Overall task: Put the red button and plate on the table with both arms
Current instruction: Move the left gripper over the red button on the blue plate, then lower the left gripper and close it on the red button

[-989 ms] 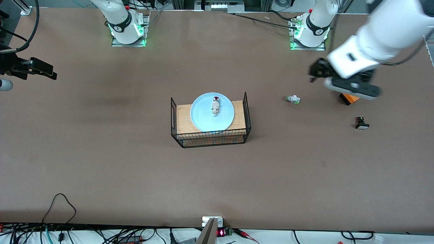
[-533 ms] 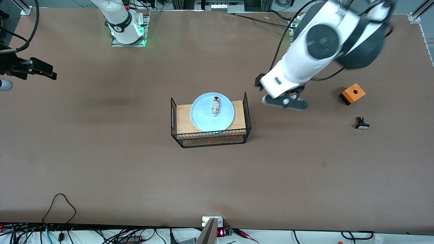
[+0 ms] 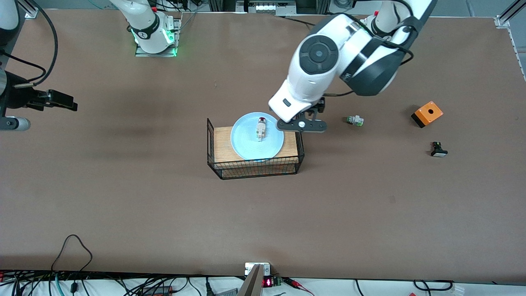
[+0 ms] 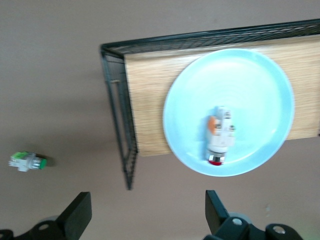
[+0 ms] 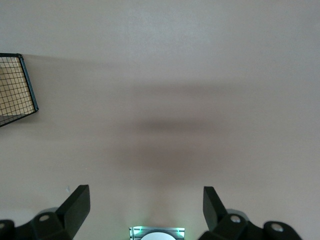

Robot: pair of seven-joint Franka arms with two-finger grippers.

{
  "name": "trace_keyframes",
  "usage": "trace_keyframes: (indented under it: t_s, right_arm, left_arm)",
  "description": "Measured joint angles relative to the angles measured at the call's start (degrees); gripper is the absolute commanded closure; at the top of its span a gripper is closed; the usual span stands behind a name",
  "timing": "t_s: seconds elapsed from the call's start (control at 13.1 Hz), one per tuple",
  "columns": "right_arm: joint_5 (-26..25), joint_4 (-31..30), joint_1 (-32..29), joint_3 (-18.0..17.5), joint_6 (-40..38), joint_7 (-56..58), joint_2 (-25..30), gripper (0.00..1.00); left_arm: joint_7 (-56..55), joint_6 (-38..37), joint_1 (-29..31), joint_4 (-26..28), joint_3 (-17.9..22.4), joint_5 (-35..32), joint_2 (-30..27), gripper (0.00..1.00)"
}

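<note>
A black wire basket [image 3: 255,149] stands near the middle of the brown desk [image 3: 123,197], and everything else can be placed from it. A light wooden board [image 3: 222,144] lies inside the basket, and the pale-blue plate [image 3: 246,144] rests on that board, its rim reaching close to the basket's wire walls. The red button [image 3: 261,128] lies on its side in the middle of the plate, its dark red cap pointing toward the robots' bases. The left pincer [image 3: 302,123] hangs over the basket's wall at the left arm's end, just beside the plate's rim, with its jaws spread wide and nothing between them; in the left wrist view its two black fingers [image 4: 79,215] stand well apart, with the plate, the button and the basket's corner in sight past them. The right pincer [image 3: 57,100] is up over bare desk well away from the basket, toward the right arm's end of the desk, and that arm is slowly lowering it; its jaws are likewise wide apart and empty, and the right wrist view shows only a corner of the basket at the edge. Toward the left arm's end from the basket, a green-capped part [image 3: 355,120] lies on the desk near the basket; farther along in the same direction sits an orange box [image 3: 427,114], and a black button with a white face [image 3: 438,149] lies near that box.
</note>
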State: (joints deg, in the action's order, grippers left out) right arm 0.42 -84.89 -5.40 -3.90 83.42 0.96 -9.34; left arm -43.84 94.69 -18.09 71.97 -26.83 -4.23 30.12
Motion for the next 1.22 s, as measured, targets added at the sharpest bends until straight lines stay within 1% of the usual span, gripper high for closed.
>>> trace_keyframes:
  t_s: [0.15,0.3,0.46,0.61,0.68,0.84,1.07,1.22]
  right_arm:
    - [0.0,0.11,0.01,-0.01,0.02,0.0,-0.06,0.0]
    - [0.03,0.33,0.1,-0.14,0.02,-0.17,-0.05,0.0]
    - [1.62,0.35,0.15,-0.28,0.01,-0.98,-0.04,0.0]
    - [4.44,0.36,0.16,-0.31,0.01,-1.33,-0.04,0.0]
    - [4.95,0.36,0.21,-0.36,0.01,-1.62,-0.04,0.0]
    - [5.43,0.36,1.0,-0.57,0.01,-5.36,-0.04,0.0]
    - [5.48,0.37,3.99,-0.78,0.02,-12.88,-0.04,0.0]
    - [5.71,0.37,4.94,-0.85,0.04,-14.78,-0.04,0.0]
  left_arm:
    - [-1.07,2.91,-1.02,-1.94,0.04,-0.03,2.41,0.0]
    - [-1.18,7.32,-1.26,-2.62,0.17,-0.05,5.1,0.0]
    - [-1.18,10.0,-1.83,-2.99,0.75,-0.09,7.57,0.0]
    - [-1.16,10.64,-3.11,-3.13,1.74,-0.94,9.18,0.0]
    - [-1.16,10.69,-3.94,-3.2,1.9,-1.9,9.65,0.0]
    - [-1.14,10.71,-5.66,-3.26,2.1,-2.7,10.43,0.0]
    - [-1.02,10.71,-7.53,-3.26,2.18,-3.11,11.11,0.0]
    - [-1.01,10.71,-7.93,-3.27,2.21,-3.25,11.3,0.0]
